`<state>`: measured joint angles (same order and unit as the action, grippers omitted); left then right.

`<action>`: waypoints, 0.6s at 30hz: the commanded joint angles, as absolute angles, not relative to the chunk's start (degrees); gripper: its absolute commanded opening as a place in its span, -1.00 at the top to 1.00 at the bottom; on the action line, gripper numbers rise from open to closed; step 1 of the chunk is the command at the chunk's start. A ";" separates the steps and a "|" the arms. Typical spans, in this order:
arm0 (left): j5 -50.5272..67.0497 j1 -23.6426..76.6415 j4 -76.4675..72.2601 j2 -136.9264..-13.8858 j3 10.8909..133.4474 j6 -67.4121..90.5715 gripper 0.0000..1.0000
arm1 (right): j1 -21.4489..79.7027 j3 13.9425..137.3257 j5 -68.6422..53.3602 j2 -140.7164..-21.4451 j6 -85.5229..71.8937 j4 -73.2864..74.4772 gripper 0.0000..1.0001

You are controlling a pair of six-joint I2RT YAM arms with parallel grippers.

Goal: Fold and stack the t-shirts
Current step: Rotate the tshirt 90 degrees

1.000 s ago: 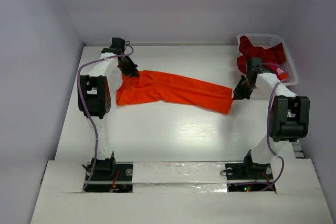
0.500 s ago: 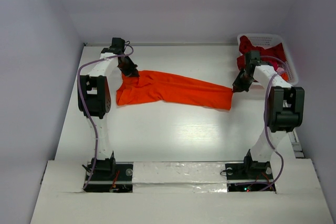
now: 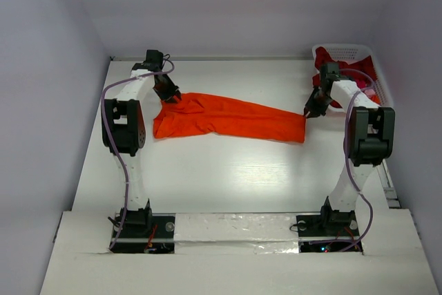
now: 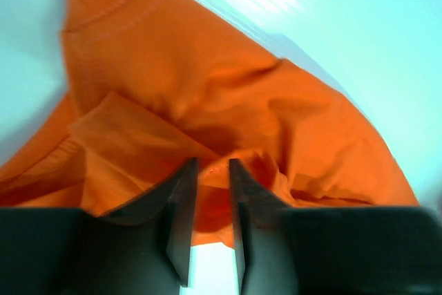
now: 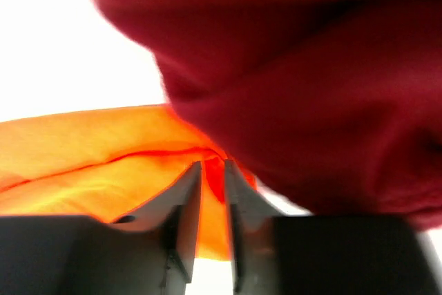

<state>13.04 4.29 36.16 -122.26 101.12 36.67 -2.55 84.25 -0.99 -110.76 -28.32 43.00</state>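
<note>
Stretching across the white table (image 3: 228, 177) from left to right, the orange-red t-shirt (image 3: 228, 117) lies as a long band, drawn out between the two arms, presumably so that it flattens before the first fold. At the far right corner the white basket (image 3: 349, 51) holds the dark crimson shirts (image 3: 359, 72), heaped and not yet folded; one fills much of the right wrist view. The left gripper (image 3: 170, 95) lets go of a bunched fold at the shirt's left end, its jaws opening to a narrow gap on orange cloth. The right gripper (image 3: 308, 112) releases the opposite end just beside the basket, fingers likewise parting at a thin edge of fabric.
</note>
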 commanded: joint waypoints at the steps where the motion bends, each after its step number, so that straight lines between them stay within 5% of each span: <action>1: 9.76 2.90 37.44 -119.88 101.87 35.51 0.54 | -3.34 86.66 2.37 -110.74 -27.95 43.24 0.44; 2: 9.58 2.38 37.62 -119.80 101.78 35.42 0.28 | -3.34 86.75 2.63 -110.66 -28.04 43.33 0.14; 5: 8.44 1.85 37.44 -118.39 100.90 35.42 -0.24 | -3.34 86.84 3.43 -109.60 -28.12 43.50 -0.18; 8: 7.65 0.71 37.44 -116.20 100.20 35.42 -0.31 | -3.34 86.66 4.66 -107.15 -28.12 43.24 -0.21; 13: 8.61 0.18 36.92 -109.97 99.14 35.59 0.05 | -0.54 87.71 3.60 -103.28 -27.42 43.42 -0.19; 14: 9.22 0.18 36.13 -108.99 98.71 35.68 0.59 | 1.73 88.06 3.69 -102.75 -27.25 43.68 -0.07; 15: 9.58 0.18 35.69 -108.11 98.09 35.86 0.91 | 3.06 88.41 3.78 -102.74 -27.07 43.94 0.13; 16: 10.36 0.78 35.34 -106.63 96.87 36.29 1.00 | 4.29 88.94 4.21 -102.92 -26.72 44.38 0.41; 17: 10.63 1.40 34.55 -106.09 96.16 36.39 1.00 | 5.44 89.64 4.48 -103.35 -26.81 44.73 0.99; 18: 10.81 1.41 34.11 -105.65 95.37 36.47 1.00 | 7.45 90.00 4.83 -103.71 -26.89 44.82 1.00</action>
